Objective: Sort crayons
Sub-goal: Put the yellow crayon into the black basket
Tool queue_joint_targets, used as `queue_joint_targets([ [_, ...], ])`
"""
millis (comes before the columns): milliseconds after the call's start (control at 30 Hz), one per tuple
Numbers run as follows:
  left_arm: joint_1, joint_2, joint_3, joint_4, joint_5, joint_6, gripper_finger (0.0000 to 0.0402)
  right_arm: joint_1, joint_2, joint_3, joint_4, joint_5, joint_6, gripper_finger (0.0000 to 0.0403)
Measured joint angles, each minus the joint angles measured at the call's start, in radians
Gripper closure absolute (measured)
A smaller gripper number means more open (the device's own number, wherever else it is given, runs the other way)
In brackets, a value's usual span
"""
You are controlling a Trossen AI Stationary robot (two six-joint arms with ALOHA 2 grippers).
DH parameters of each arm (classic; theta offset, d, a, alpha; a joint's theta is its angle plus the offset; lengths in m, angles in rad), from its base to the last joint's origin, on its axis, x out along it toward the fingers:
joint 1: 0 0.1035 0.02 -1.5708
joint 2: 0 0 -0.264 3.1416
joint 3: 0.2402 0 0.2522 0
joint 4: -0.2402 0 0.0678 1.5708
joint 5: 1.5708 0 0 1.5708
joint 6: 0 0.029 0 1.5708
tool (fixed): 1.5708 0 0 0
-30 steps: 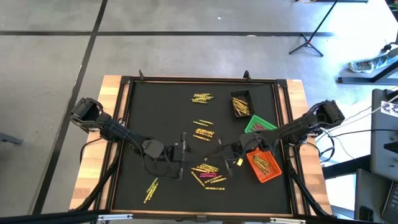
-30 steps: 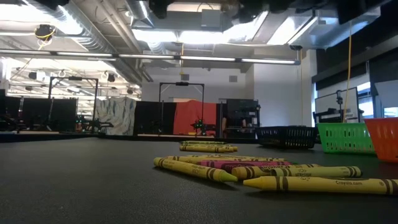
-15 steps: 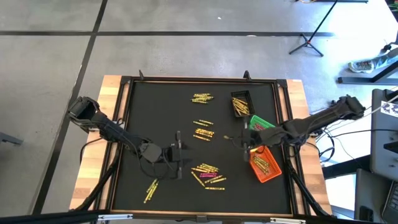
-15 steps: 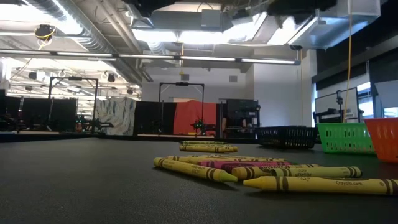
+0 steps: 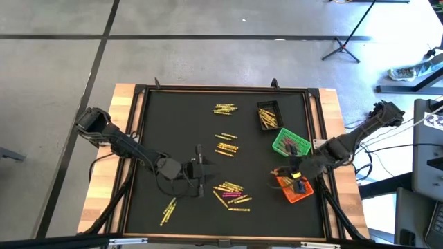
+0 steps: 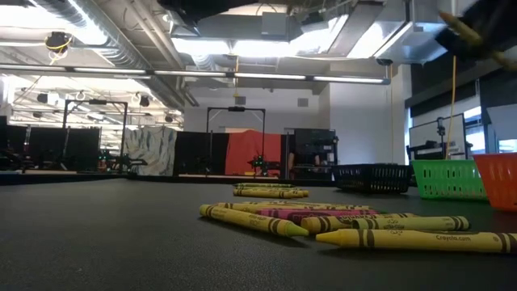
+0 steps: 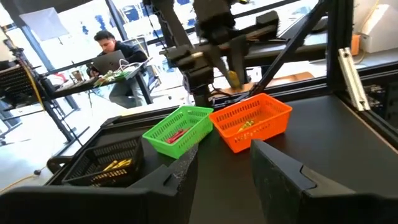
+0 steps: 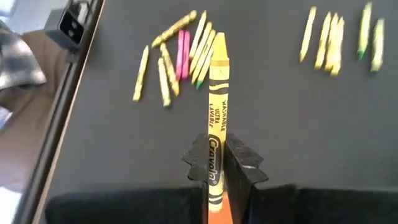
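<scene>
Two arms work over the black surface (image 5: 180, 124). The right end effector (image 5: 296, 178) hangs above the orange bin (image 5: 296, 190) at the near right, its fingers pinched tight on a yellow crayon (image 8: 214, 152) that sticks straight out past the fingertips. The left end effector (image 5: 201, 170) sits low over the near middle of the surface, fingers (image 7: 286, 180) spread wide with nothing between them, just left of a loose pile of crayons (image 5: 231, 194), mostly yellow with two pink ones among them. More crayons lie in small groups: one near the far edge (image 5: 225, 108), one at the middle (image 5: 226, 146) and one at the near left (image 5: 168, 210). The green bin (image 5: 289, 143) stands just beyond the orange one and holds something red; the black bin (image 5: 269, 115) farther back holds yellow crayons. In the left wrist view a person (image 7: 118, 53) sits at a desk in the room beyond.
</scene>
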Motion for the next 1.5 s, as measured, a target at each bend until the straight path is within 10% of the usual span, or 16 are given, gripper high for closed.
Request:
queue_joint_targets([
  [667, 0.013, 0.001, 0.000, 0.000, 0.000, -0.008, 0.0271, 0.202, 0.013, 0.000, -0.243, 0.214, 0.394, 0.0382],
  [1500, 0.033, 0.001, 0.000, -0.003, 0.000, -0.029, 0.0271, -0.657, 0.022, -0.001, -0.037, 0.224, -0.125, 0.0381],
])
